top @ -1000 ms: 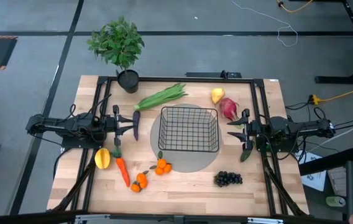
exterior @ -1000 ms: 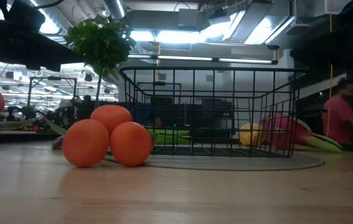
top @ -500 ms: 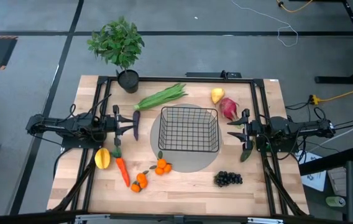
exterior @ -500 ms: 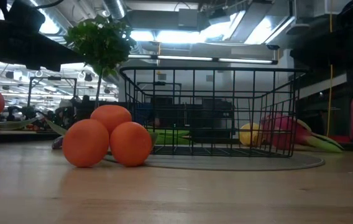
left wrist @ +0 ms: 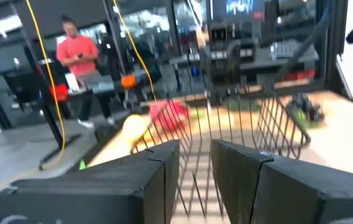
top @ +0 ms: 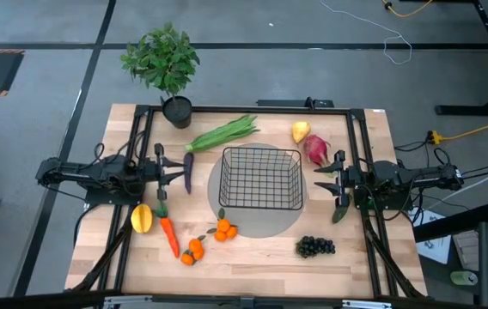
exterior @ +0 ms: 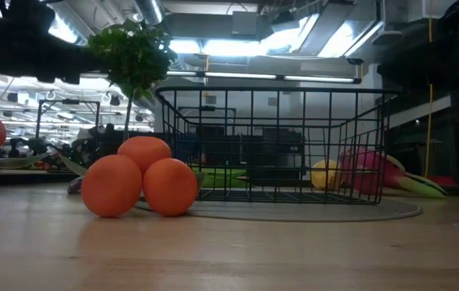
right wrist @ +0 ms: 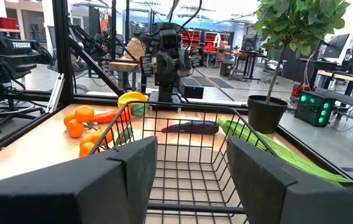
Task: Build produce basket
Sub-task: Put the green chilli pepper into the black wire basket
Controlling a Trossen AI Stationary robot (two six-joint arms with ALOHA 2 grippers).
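Note:
The black wire basket (top: pixel 259 178) stands empty on a round grey mat (top: pixel 289 225) at the table's middle. Around it lie a green stalk bundle (top: pixel 222 133), a dark purple vegetable (top: pixel 188 172), a yellow fruit (top: pixel 142 218), a carrot (top: pixel 168 236), tangerines (top: pixel 224 229), grapes (top: pixel 315 247), a second yellow fruit (top: pixel 301 131) and a pink dragon fruit (top: pixel 315 149). My left gripper (top: pixel 168 175) hovers open left of the basket, beside the purple vegetable. My right gripper (top: pixel 330 178) hovers open right of the basket. Both face the basket (right wrist: pixel 183 143).
A leafy potted plant (top: pixel 165 64) stands at the table's far left corner. A dark frame (top: pixel 253 109) runs along the far edge and both sides of the table. A small dark green thing (top: pixel 338 214) lies by my right gripper. Bare wood shows along the near edge.
In the low view the dark shape of my left arm has gone up a little. A person in the room behind has walked to the right edge of that view. The basket and produce have stayed where they were.

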